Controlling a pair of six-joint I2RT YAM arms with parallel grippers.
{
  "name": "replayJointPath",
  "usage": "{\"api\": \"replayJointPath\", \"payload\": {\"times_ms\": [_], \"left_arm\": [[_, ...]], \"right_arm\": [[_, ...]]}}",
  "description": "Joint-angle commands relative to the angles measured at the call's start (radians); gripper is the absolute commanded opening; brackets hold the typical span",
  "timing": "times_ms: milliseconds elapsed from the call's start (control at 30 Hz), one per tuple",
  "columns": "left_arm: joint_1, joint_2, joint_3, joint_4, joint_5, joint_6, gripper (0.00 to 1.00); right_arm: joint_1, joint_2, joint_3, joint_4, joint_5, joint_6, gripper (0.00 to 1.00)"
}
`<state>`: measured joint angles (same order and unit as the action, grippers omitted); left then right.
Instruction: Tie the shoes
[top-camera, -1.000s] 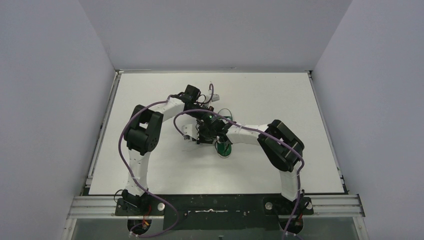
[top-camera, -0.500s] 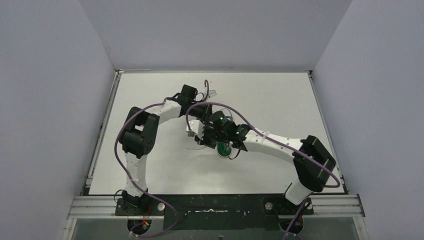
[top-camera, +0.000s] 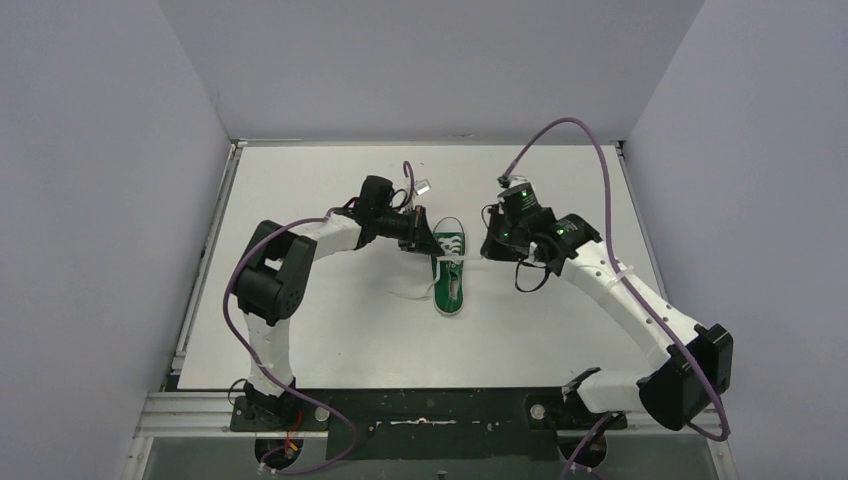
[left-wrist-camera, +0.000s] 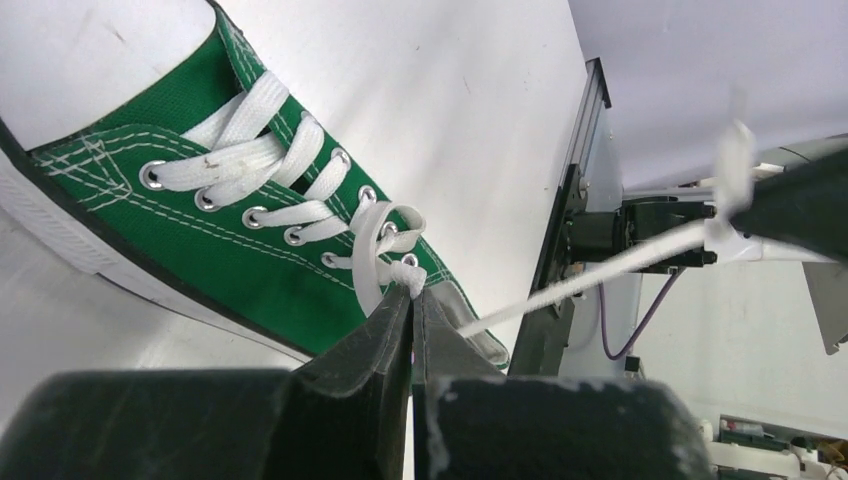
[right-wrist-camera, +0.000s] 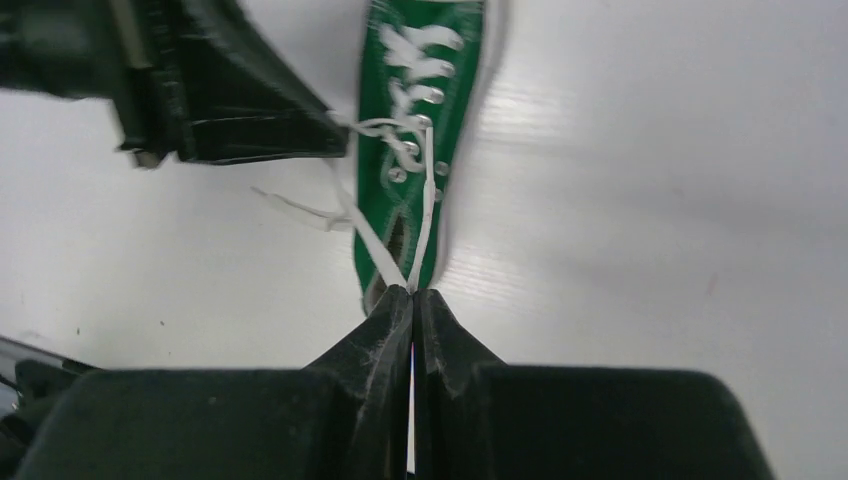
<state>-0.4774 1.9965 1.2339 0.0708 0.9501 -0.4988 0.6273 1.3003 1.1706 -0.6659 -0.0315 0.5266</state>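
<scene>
The green sneaker (top-camera: 450, 285) lies mid-table, its toe cap pointing away from the arms. My left gripper (top-camera: 427, 243) is at the shoe's left side, shut on a white lace (left-wrist-camera: 372, 262) by the top eyelets, as the left wrist view (left-wrist-camera: 412, 292) shows. My right gripper (top-camera: 488, 254) is just right of the shoe, shut on two strands of white lace (right-wrist-camera: 428, 205) that run taut from the eyelets to its tips (right-wrist-camera: 412, 291). The shoe (right-wrist-camera: 420, 120) and the left gripper (right-wrist-camera: 235, 110) show in the right wrist view. A taut lace (left-wrist-camera: 600, 272) runs off toward the right gripper.
A loose lace end (top-camera: 410, 294) lies on the white table (top-camera: 320, 330) left of the shoe. Grey walls close in the left, back and right. A metal rail (top-camera: 430, 410) runs along the near edge, with both arm bases.
My right arm has swung from over the shoe out to the right, drawing lace taut. My left gripper has shifted slightly up beside the shoe. The shoe is now uncovered.
</scene>
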Motion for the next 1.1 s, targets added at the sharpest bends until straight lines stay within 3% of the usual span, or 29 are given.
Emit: {"api": "replayJointPath", "payload": {"times_ms": [0, 167, 333, 367, 400, 433, 533, 667, 733, 900, 1067], "left_arm": [[-0.014, -0.031, 0.005, 0.11, -0.02, -0.072, 0.0], [-0.018, -0.03, 0.01, 0.118, -0.04, -0.088, 0.0], [-0.018, -0.025, 0.019, 0.07, -0.033, -0.057, 0.0], [-0.018, -0.025, 0.017, 0.063, -0.031, -0.049, 0.0], [-0.018, -0.025, 0.014, 0.059, -0.03, -0.044, 0.0], [-0.018, -0.027, 0.011, 0.056, -0.028, -0.041, 0.0], [-0.02, -0.027, 0.008, 0.045, -0.021, -0.034, 0.0], [-0.021, -0.032, 0.007, 0.045, -0.011, -0.035, 0.0], [-0.021, -0.04, -0.001, 0.053, -0.011, -0.037, 0.0], [-0.021, -0.047, -0.008, 0.057, -0.002, -0.032, 0.0], [-0.023, -0.047, -0.017, 0.08, 0.007, -0.044, 0.0]], "right_arm": [[-0.138, 0.04, 0.044, -0.381, -0.004, 0.257, 0.0], [-0.2, 0.067, -0.048, -0.419, 0.02, 0.333, 0.0], [-0.246, 0.133, -0.149, -0.254, -0.123, 0.323, 0.0], [-0.247, 0.135, -0.168, -0.196, -0.145, 0.284, 0.1], [-0.246, 0.128, -0.187, -0.111, -0.178, 0.208, 0.26], [-0.246, 0.117, -0.2, -0.051, -0.212, 0.128, 0.48], [-0.244, 0.081, -0.213, 0.091, -0.367, -0.211, 0.62], [-0.261, 0.098, -0.21, 0.216, -0.709, -0.616, 0.63], [-0.273, 0.139, -0.212, 0.298, -0.827, -0.737, 0.61], [-0.341, 0.354, -0.097, 0.386, -1.013, -0.643, 0.5], [-0.365, 0.426, -0.129, 0.544, -1.091, -0.506, 0.45]]}}
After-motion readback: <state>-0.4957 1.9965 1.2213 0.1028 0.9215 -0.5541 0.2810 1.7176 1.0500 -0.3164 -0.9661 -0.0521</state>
